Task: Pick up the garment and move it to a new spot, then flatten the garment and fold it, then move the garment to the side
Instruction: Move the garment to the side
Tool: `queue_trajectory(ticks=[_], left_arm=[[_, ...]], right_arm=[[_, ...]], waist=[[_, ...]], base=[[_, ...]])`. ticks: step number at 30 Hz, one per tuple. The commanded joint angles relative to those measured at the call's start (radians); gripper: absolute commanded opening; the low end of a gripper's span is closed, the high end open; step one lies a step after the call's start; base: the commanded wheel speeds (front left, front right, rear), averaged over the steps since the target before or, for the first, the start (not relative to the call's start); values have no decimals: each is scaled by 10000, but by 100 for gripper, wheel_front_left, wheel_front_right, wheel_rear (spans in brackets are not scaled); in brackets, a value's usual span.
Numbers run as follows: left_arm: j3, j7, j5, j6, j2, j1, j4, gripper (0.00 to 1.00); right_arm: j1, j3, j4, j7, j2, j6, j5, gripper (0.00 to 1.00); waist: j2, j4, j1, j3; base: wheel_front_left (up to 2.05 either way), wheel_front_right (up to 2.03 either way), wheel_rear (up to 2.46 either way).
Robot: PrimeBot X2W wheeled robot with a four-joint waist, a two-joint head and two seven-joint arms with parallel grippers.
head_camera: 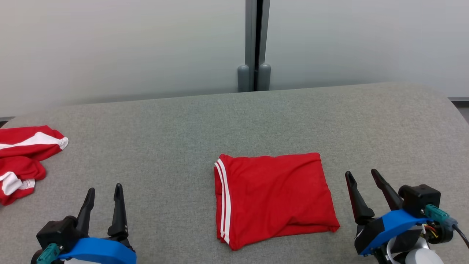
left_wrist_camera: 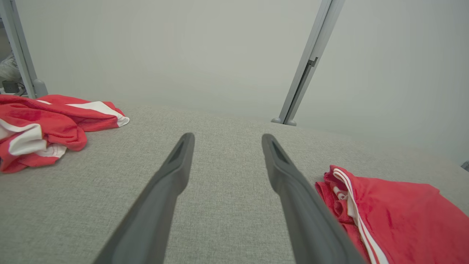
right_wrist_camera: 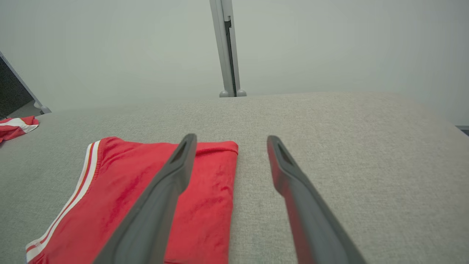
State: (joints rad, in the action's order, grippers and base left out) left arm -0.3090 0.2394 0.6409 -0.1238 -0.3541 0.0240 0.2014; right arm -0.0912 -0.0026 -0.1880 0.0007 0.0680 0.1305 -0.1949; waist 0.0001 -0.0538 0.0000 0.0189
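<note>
The folded red garment (head_camera: 273,198) lies flat on the grey padded table (head_camera: 234,121), between the two grippers. The left gripper (head_camera: 104,198) and right gripper (head_camera: 362,183) both stand spread and empty. A crumpled red-and-white cloth (head_camera: 22,161) sits at the table's left edge.

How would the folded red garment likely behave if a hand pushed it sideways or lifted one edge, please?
Probably floppy: the folded red garment is thin, wrinkled cloth, so lifted by one edge its layers would likely droop open. Pushed, it may bunch rather than slide, since the grey woven surface looks grippy.
</note>
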Motion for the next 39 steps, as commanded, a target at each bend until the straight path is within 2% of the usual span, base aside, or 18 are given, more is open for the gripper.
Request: queue_trajectory(ticks=[1,5,11,14,23,27,28,29,36,39], left_arm=[[-42,12,-57,-44,-59,183,-64,100],[-61,-6,-104,-59,-81,315,-165,100],[-97,-30,-196,-24,-110,693,-374,100],[-157,-61,-249,55,-85,936,-375,100],[-436,-51,-353,218,12,1507,-168,100],[-463,-28,-335,264,23,1524,-53,100],[-462,-18,-323,254,18,1514,-33,100],[-452,-9,-307,261,14,1498,-14,100],[-367,41,-285,261,-99,1480,-52,100],[-191,97,-231,245,-157,1504,-204,100]], right_arm=[[-30,41,56,121,-60,6,-50,100],[-346,26,7,595,-85,6,36,100],[-1116,-424,-477,2752,-169,6,349,100],[-1580,-344,-898,3500,-187,6,132,100],[-2337,-525,-2748,4188,-166,6,107,100],[-2255,-85,-3459,4611,-221,12,-64,100],[-2270,13,-3512,4563,-232,18,-95,42],[-2317,166,-3525,4520,-247,20,-97,0],[-3045,864,-2849,4482,-169,15,662,0],[-3527,1630,-2412,4764,388,3,881,0]], waist=[[-1,61,0,121],[-1,127,0,346],[-1,324,0,1003],[-1,506,0,1286],[-1,908,0,1646],[-1,903,0,1619],[-1,882,0,1613],[-1,850,0,1610],[-1,309,0,1774],[-1,-174,0,1950]], base=[[0,0,0],[0,0,0],[0,0,0],[0,0,0],[0,0,0],[0,0,0],[0,0,0],[0,0,0],[0,0,0],[0,0,0]])
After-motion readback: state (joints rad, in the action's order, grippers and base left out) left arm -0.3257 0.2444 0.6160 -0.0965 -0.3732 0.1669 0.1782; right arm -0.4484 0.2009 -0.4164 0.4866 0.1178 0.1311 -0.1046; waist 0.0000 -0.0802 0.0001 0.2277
